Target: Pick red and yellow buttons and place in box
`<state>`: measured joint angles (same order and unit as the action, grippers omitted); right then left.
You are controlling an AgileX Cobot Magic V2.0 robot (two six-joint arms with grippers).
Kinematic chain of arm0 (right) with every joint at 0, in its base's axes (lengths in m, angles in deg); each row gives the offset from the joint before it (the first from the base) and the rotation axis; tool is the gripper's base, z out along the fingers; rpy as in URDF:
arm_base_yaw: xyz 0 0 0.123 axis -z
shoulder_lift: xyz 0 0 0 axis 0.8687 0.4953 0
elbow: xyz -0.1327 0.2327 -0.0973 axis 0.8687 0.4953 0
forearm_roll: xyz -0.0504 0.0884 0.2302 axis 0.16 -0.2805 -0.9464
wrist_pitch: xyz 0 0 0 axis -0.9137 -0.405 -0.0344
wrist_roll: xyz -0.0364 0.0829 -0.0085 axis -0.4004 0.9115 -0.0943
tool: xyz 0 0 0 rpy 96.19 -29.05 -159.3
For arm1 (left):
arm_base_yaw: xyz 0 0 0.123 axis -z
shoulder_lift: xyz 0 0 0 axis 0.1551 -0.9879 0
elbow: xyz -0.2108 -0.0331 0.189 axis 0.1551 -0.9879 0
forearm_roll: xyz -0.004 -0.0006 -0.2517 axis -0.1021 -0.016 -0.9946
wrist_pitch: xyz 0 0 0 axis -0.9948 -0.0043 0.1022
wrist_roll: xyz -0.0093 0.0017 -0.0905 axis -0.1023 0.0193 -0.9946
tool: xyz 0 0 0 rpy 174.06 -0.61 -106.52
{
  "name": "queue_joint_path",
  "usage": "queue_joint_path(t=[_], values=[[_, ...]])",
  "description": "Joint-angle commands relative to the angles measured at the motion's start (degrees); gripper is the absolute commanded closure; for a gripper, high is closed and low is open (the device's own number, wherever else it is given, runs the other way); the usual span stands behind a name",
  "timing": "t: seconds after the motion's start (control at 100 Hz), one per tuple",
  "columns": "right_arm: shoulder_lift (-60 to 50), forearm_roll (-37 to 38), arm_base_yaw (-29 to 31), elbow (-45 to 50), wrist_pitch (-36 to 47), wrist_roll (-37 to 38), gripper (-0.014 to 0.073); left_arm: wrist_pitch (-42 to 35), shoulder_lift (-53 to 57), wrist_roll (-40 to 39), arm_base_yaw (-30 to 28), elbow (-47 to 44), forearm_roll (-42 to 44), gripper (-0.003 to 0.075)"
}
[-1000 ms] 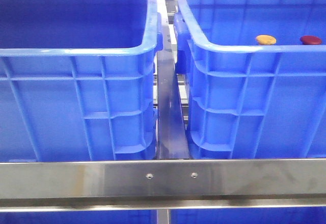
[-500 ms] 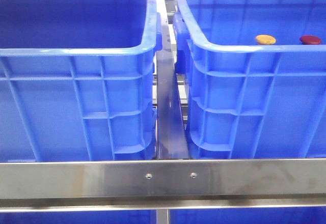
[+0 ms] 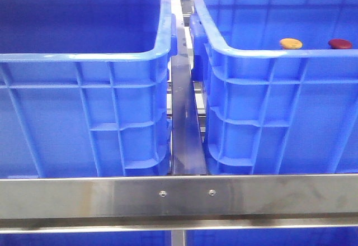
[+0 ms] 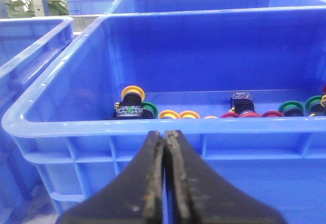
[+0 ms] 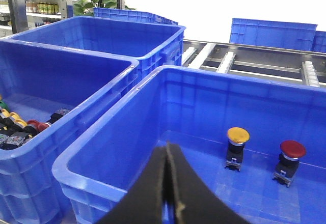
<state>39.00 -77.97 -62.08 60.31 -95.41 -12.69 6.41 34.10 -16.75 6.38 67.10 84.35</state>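
Observation:
A yellow button and a red button show just above the near rim of the right blue box. In the right wrist view the yellow button and the red button stand upright on black bases on the floor of the box. My right gripper is shut and empty, over the box's near corner, well short of both buttons. My left gripper is shut and empty, in front of the outer wall of the other crate, just below its rim. Neither gripper shows in the front view.
The left crate holds several loose buttons, yellow, green and red, along its floor. A metal rail crosses in front of both crates and a narrow bar runs between them. More blue crates stand behind.

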Motion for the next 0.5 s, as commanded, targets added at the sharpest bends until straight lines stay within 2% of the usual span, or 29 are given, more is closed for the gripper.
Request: queue_joint_path(t=[0.0,0.49], values=[[0.68,-1.13,-0.22,-1.52,1.07,-0.19,0.0659,-5.13,1.79,-0.31,-0.13,-2.89,-0.57,0.0740],[0.68,-1.13,-0.22,-1.52,1.07,-0.19,0.0659,-5.66,1.69,-0.31,-0.13,-2.89,-0.57,0.0740]])
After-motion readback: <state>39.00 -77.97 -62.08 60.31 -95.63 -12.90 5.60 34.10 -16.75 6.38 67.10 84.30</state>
